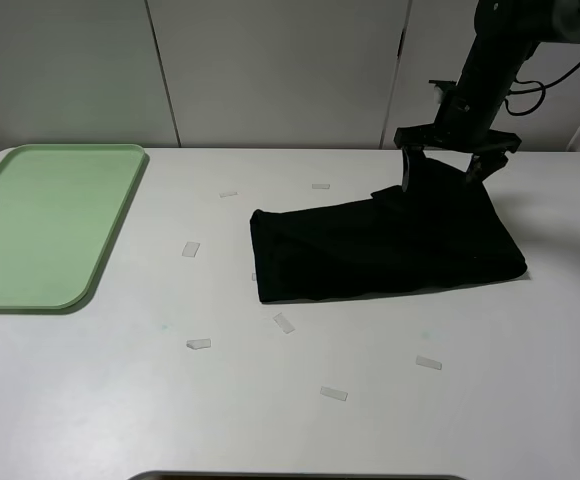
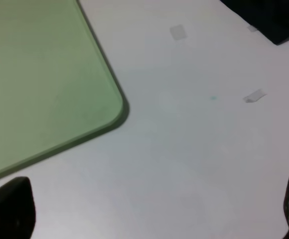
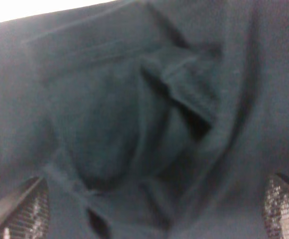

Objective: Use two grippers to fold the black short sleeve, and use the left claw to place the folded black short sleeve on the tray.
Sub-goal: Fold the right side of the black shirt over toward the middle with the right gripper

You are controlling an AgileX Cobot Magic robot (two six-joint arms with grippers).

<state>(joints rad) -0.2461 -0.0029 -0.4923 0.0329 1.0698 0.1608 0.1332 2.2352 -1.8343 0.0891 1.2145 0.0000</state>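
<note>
The black short sleeve (image 1: 385, 245) lies folded into a long band on the white table, right of the middle. My right gripper (image 1: 445, 168) hangs over its far edge, jaws spread wide, one finger at each side of a raised bunch of cloth. In the right wrist view the gripper (image 3: 152, 214) is open and creased black cloth (image 3: 134, 114) fills the picture. The green tray (image 1: 45, 225) lies at the far left. My left gripper (image 2: 149, 214) is open and empty above bare table near the tray's corner (image 2: 99, 107). The exterior view does not show it.
Several small white tape scraps (image 1: 191, 249) lie scattered on the table around the shirt, and some also show in the left wrist view (image 2: 254, 95). White wall panels stand behind the table. A corner of the shirt (image 2: 274, 20) shows in the left wrist view.
</note>
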